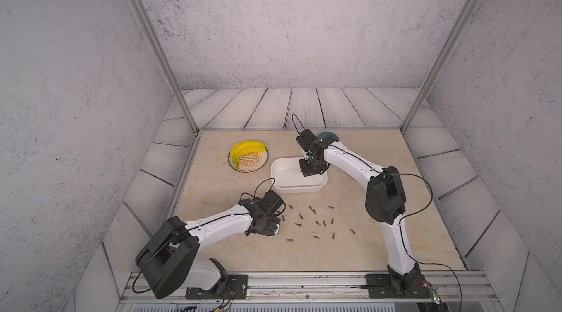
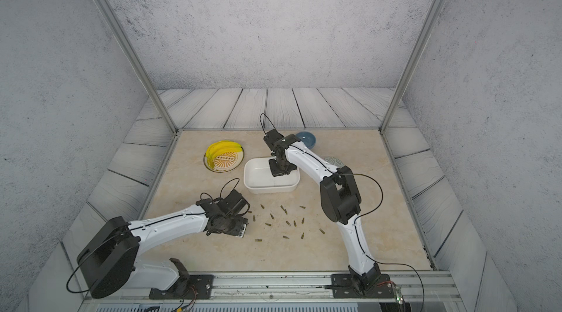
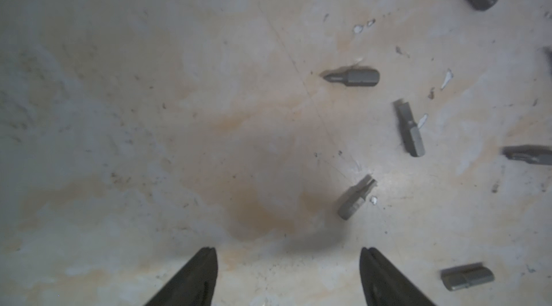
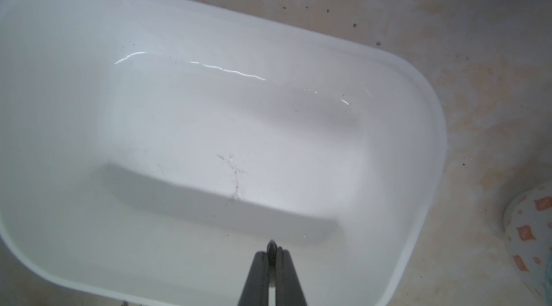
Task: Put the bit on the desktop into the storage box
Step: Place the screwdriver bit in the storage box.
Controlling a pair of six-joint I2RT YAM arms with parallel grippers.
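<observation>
Bits (image 1: 318, 222) scattered lower centre of desktop (image 1: 304, 255), well clear of its edges, open room all round. Left gripper (image 3: 288, 255) fingers spread, empty; nearest bit (image 3: 355, 197) lies beyond the tips, off to one side. Storage box (image 1: 299, 188) mid-frame; right gripper (image 4: 271, 252) above its floor, clenched on a dark nub (image 4: 271, 244), probably a bit.
</observation>
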